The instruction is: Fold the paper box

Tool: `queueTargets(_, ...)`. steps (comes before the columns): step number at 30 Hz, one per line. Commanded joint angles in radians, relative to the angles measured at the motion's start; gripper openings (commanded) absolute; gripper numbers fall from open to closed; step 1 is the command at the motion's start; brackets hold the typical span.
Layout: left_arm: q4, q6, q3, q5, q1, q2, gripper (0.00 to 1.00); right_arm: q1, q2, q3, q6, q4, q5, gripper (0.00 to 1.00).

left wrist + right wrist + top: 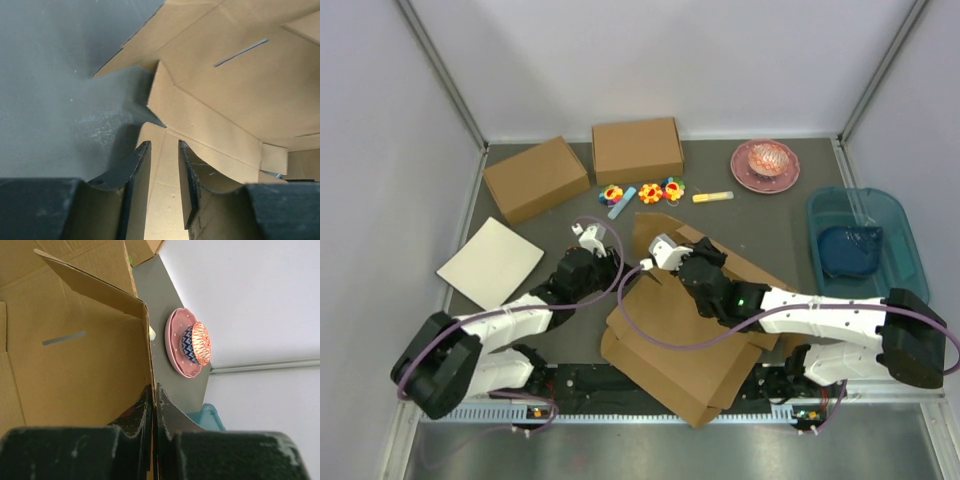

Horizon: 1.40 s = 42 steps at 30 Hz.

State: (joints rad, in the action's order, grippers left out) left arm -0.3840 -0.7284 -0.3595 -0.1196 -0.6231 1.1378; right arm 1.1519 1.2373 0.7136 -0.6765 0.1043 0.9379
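Note:
The paper box (685, 335) is a brown die-cut sheet lying partly folded in the middle of the table, with one flap (650, 232) standing up at its far left. My right gripper (656, 266) is shut on the top edge of the raised wall at the sheet's back right, with the cardboard pinched between the fingers (153, 388). My left gripper (612, 264) is at the sheet's left edge. In the left wrist view it (164, 146) is open, its fingers a narrow gap apart over a cardboard flap (210, 115) and holding nothing.
Two formed brown boxes (535, 178) (637, 150) stand at the back. An off-white board (490, 263) lies at the left. Small colourful toys (650, 192) and a yellow stick (712, 197) lie behind the sheet. A pink plate with a bowl (765, 165) and a teal bin (865, 240) are at the right.

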Motion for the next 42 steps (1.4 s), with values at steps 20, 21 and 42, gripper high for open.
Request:
queueTargets(20,-0.036,-0.062,-0.302,0.021,-0.001,0.488,0.12,0.017,-0.009,0.049,0.103,-0.046,-0.022,0.0)
queueTargets(21,-0.036,-0.062,-0.308,0.02,-0.001,0.505,0.12,0.019,-0.007,0.052,0.104,-0.048,-0.024,0.0)
queueTargets(42,-0.016,0.012,-0.237,0.079,0.0,0.39,0.67,0.019,-0.002,0.053,0.123,-0.054,-0.033,0.0)
